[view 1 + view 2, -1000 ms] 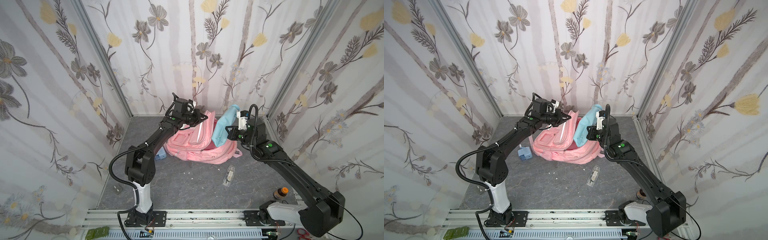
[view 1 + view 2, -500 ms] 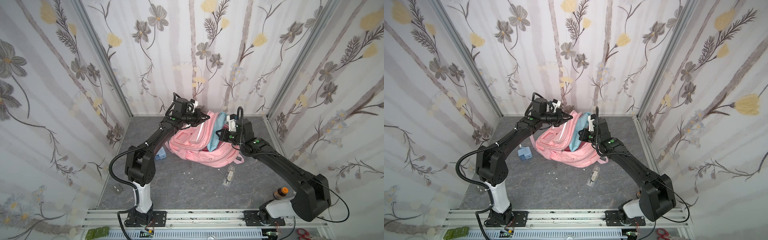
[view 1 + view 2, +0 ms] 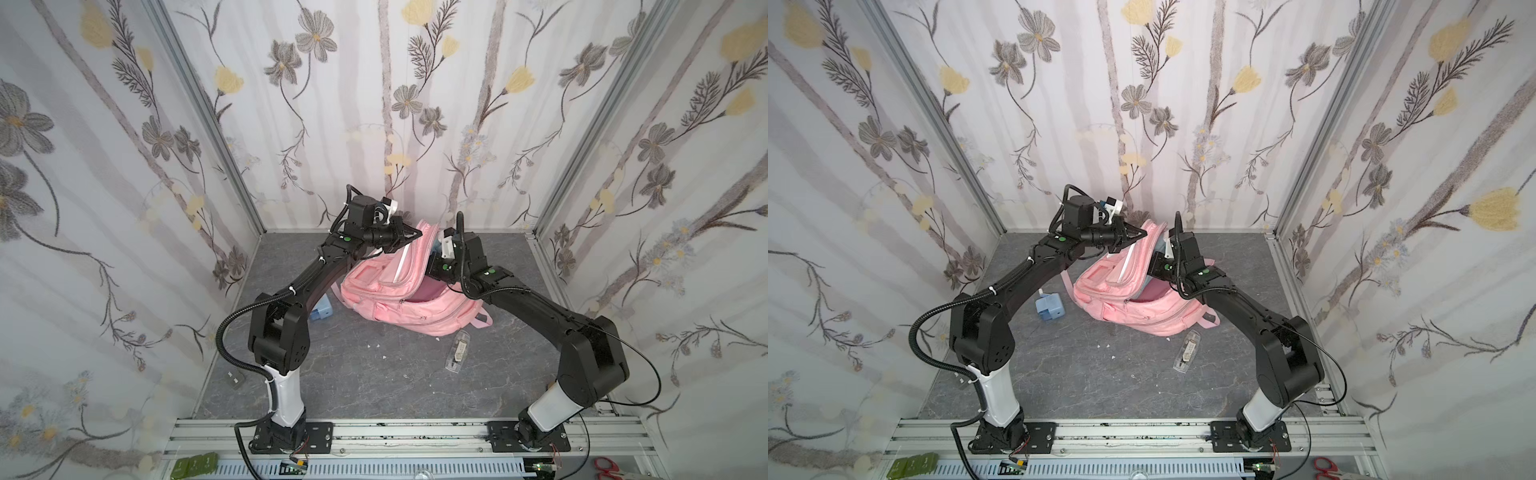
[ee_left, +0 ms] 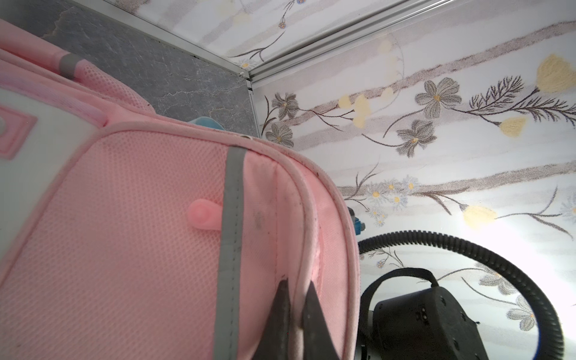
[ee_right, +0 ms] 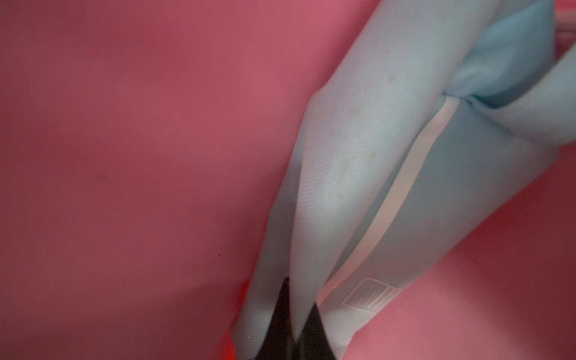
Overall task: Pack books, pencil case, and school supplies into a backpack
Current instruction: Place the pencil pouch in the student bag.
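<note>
The pink backpack (image 3: 409, 305) (image 3: 1142, 311) lies at the back of the grey floor with its main opening gaping. My left gripper (image 4: 297, 296) (image 3: 415, 237) is shut on the piped edge of the backpack's raised front flap (image 4: 156, 233). My right gripper (image 5: 299, 299) is deep inside the pink lining, shut on a fold of the light-blue pencil case (image 5: 358, 156); the case's end (image 4: 204, 121) peeks over the rim. The pale-blue boxy item (image 3: 322, 311) (image 3: 1050, 309) sits left of the backpack. The clear oblong case (image 3: 457, 351) (image 3: 1187, 350) lies in front. The books are out of view.
Flowered walls close in the floor on three sides, and the backpack lies near the back one. A metal rail (image 3: 374, 432) runs along the front edge. A small dark piece (image 3: 235, 380) lies by the left wall. Red scissors (image 3: 1325, 473) lie beyond the rail.
My right arm has come down and to the left, carrying the pencil case from above the backpack into its opening. The left gripper has kept the flap held up.
</note>
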Motion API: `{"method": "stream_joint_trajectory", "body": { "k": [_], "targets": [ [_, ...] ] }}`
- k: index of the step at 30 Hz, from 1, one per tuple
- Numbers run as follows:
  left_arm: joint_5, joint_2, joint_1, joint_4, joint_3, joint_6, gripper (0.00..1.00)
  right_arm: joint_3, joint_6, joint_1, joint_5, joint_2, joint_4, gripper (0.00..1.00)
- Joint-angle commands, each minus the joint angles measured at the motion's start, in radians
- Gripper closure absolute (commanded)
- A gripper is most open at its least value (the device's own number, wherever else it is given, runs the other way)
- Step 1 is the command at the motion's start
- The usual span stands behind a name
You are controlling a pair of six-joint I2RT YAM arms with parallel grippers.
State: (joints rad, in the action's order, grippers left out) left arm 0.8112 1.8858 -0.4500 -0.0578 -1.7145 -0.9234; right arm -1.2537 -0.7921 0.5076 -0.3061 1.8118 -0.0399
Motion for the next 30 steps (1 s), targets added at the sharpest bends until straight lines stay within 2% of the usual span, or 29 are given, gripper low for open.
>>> {"method": "stream_joint_trajectory", "body": {
  "k": [1, 5, 8, 13, 19, 22, 30],
  "targets": [
    [0.048, -0.028, -0.003, 0.194, -0.007, -0.019, 1.00, -0.012, -0.096, 0.008, 0.005, 0.026, 0.136, 1.00],
    [0.045, -0.019, -0.006, 0.235, -0.003, -0.055, 1.00, -0.025, -0.155, 0.015, -0.032, 0.072, 0.206, 1.00],
    [0.040, -0.008, -0.004, 0.245, -0.006, -0.070, 1.00, -0.045, -0.160, 0.014, -0.044, 0.098, 0.200, 0.96],
    [0.012, 0.004, -0.003, 0.227, -0.007, -0.061, 1.00, -0.055, -0.110, 0.000, 0.005, 0.078, 0.142, 0.74],
    [-0.091, -0.001, 0.009, 0.100, -0.014, 0.007, 1.00, -0.056, -0.022, -0.045, 0.064, -0.006, 0.039, 0.63],
    [-0.111, -0.006, 0.012, 0.091, -0.007, 0.012, 1.00, -0.051, 0.012, -0.063, 0.068, -0.035, -0.011, 0.58],
    [-0.077, -0.013, 0.005, 0.127, 0.007, 0.008, 1.00, -0.021, 0.045, -0.065, 0.111, -0.011, -0.055, 0.57]
  ]
}}
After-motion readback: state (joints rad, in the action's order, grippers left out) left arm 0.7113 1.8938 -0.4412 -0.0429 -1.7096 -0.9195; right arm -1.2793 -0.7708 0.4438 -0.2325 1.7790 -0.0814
